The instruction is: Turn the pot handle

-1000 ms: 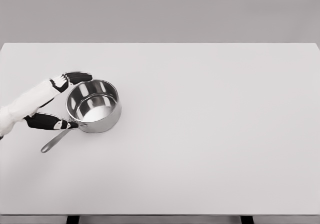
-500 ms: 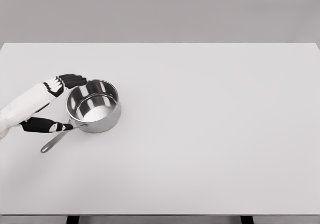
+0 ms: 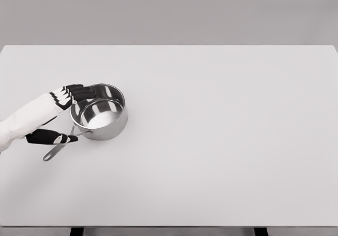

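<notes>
A stainless steel pot (image 3: 100, 112) stands upright on a wide white table (image 3: 222, 141), well toward the table's left side and roughly midway between its far and near edges, its polished bowl open to the camera and showing a bright reflection on the inner floor. The pot's slim metal handle (image 3: 59, 147) runs out from the lower left of the pot's wall and slopes down toward the near left, its rounded end clear of the tabletop. The robot's left hand (image 3: 58, 114), at the end of a white forearm that enters from the picture's left edge, sits just beside the pot on its left. The hand is spread wide rather than clenched: its black fingers (image 3: 82, 92) reach over the upper left of the pot's rim, with the tips at or just inside the rim, while the black thumb (image 3: 50, 137) stretches out lower down, to the left of the pot, crossing the handle close to where the handle meets the pot's wall. Whether the thumb presses on the handle or merely lies over it cannot be made out from this head view, and no firm grasp on the pot is visible. The stretch of table to the right of the pot is plain white, and a grey wall stands behind the table's far edge.
</notes>
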